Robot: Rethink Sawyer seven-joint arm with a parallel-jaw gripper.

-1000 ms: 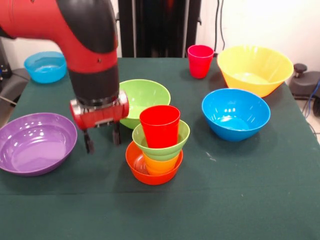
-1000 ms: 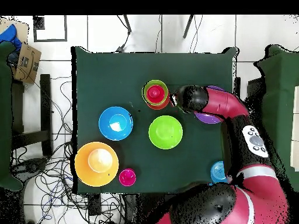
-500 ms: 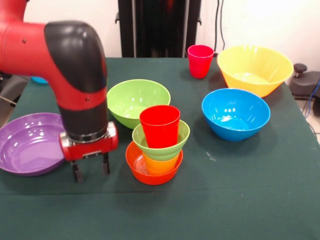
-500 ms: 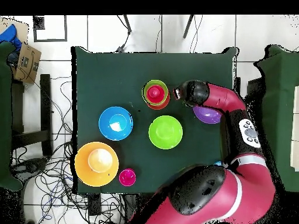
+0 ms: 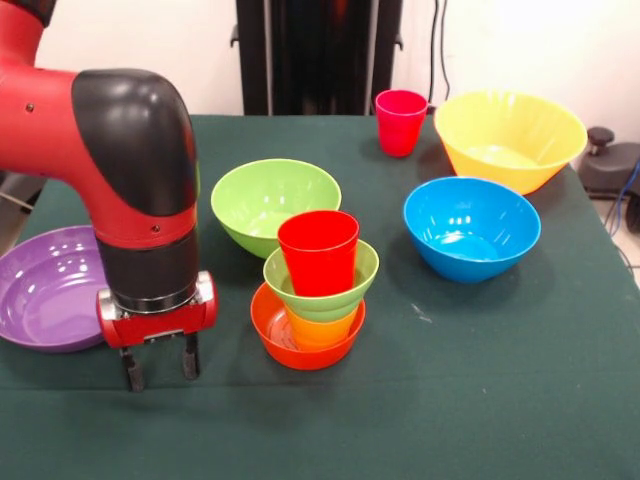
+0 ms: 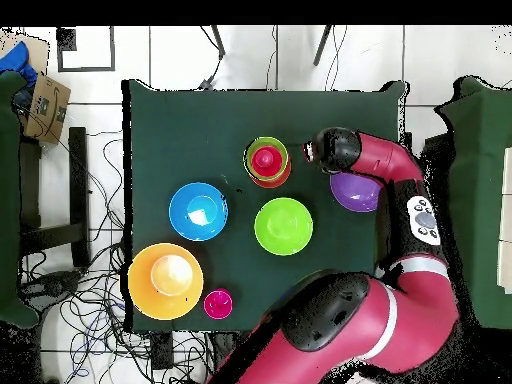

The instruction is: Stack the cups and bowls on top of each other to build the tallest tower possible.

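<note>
Gripper (image 5: pixel 160 368) hung low over bare cloth, fingers parted, grasping nothing. Tower (image 5: pixel 312 295) stood just beside it, back from the table's front edge, red cup (image 5: pixel 319 252) topmost. Judged best approach: rise clear before fetching the next piece, since a sideways brush could topple it.

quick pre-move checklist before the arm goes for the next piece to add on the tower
1. Tool empty: ok, fingers apart, nothing between them.
2. Tower upright: ok, red cup sits straight in the small green bowl.
3. Tool clear of the tower: ok, it hangs beside the orange bowl, apart from it.
4. Next piece free: ok, pink cup stands alone by the yellow bowl.
5. Purple bowl clear of the arm: cannot tell, the arm covers its edge.
</note>
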